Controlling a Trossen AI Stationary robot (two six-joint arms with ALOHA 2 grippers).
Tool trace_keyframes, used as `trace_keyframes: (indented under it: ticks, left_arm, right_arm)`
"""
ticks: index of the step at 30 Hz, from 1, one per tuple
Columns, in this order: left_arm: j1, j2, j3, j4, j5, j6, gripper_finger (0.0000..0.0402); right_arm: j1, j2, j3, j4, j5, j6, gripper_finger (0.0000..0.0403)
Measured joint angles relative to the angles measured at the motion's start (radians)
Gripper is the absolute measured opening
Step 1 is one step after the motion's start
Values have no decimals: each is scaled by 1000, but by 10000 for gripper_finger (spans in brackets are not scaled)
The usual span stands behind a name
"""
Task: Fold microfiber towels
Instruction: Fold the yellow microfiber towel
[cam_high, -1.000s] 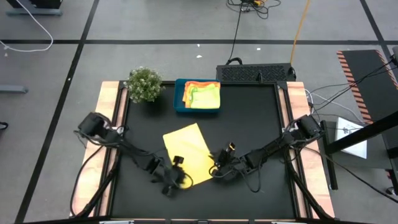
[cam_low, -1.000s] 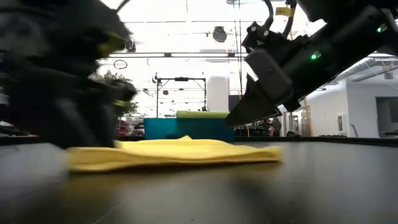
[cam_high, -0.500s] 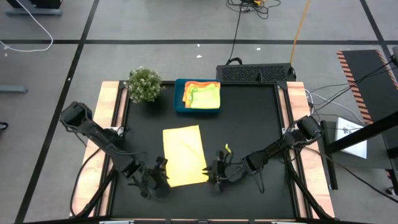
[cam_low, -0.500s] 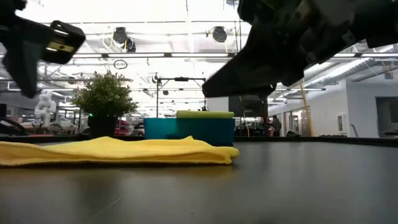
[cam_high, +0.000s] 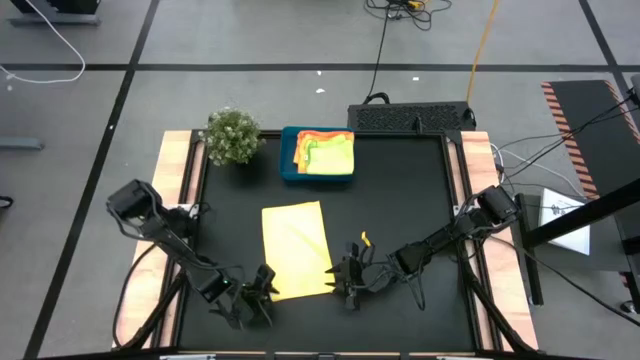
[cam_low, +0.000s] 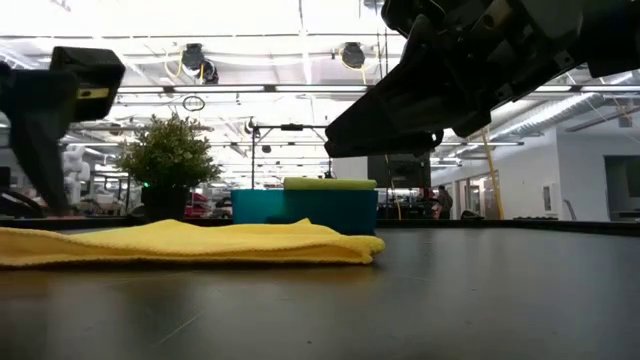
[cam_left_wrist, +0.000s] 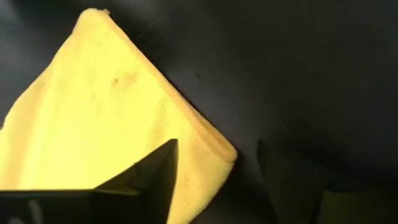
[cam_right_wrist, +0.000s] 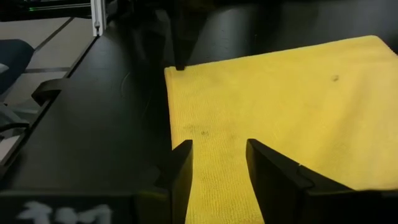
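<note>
A yellow microfiber towel lies folded and flat on the black table, its edges square with the table's. My left gripper stands open over the towel's near left corner, clear of it. My right gripper stands open just above the towel's near right part; in the low view it hangs over that end. More folded towels, orange-yellow and lime green, lie stacked in the blue tray at the far edge.
A small green plant stands left of the tray at the far edge. Wooden rails run along both sides of the table. Bare black table lies right of the yellow towel and between it and the tray.
The yellow towel lay slanted with both grippers at its near edge; it has turned about and now lies square with the table. My left gripper has drawn off toward the table's left and near edges. My right gripper has tipped and risen clear of the towel.
</note>
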Motion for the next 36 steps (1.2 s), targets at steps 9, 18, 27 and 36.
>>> trace_keyframes:
  ticks: [9, 18, 27, 36]
  left_arm:
    - [-40, 42, 6, -62, -115, 71, 286]
    - [-54, 103, 6, -36, -235, 179, 223]
    - [-50, 129, 4, -26, -228, 206, 139]
    - [-53, 130, 2, -15, -205, 201, 88]
  right_arm:
    - [0, 0, 0, 0, 8, 17, 143]
    - [0, 0, 0, 0, 30, 24, 142]
    - [1, 1, 0, 0, 29, 24, 142]
    - [10, 84, 0, 119, -33, -62, 142]
